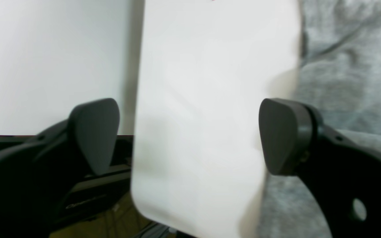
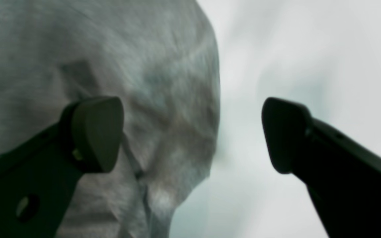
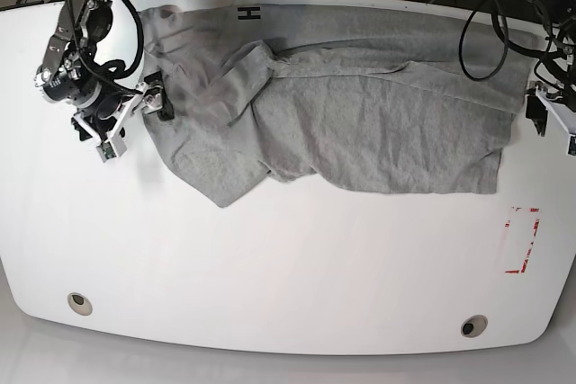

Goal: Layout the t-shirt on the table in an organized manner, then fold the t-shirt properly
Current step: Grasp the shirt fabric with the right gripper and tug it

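The t-shirt (image 3: 360,114) lies spread across the far half of the surface (image 3: 270,258), grey and wrinkled, with its long axis running across the base view. A black letter mark (image 3: 248,13) shows at the far edge, near the collar. On that view's left part the cloth is folded over itself, with a flap (image 3: 243,87) turned across the body, and the lowest corner (image 3: 220,200) points toward the near edge. The rest of the shirt reaches to the far right, where its edge ends close to the left gripper (image 3: 547,114).

The right gripper (image 3: 135,119) sits at the shirt's left border in the base view. In its wrist view its 2 fingers (image 2: 98,132) are spread wide, 1 above the grey cloth (image 2: 111,66) and the other above bare white surface (image 2: 309,49), with nothing pinched between them.

The left gripper (image 1: 190,135) is at the surface's rim, its 2 fingers (image 1: 283,135) also spread apart and empty; its wrist view shows white surface (image 1: 210,99) between them and shirt fabric (image 1: 349,66) to 1 side.

On the near part of the surface are 2 round grey grommets (image 3: 79,302) and a red dashed rectangle (image 3: 522,240).
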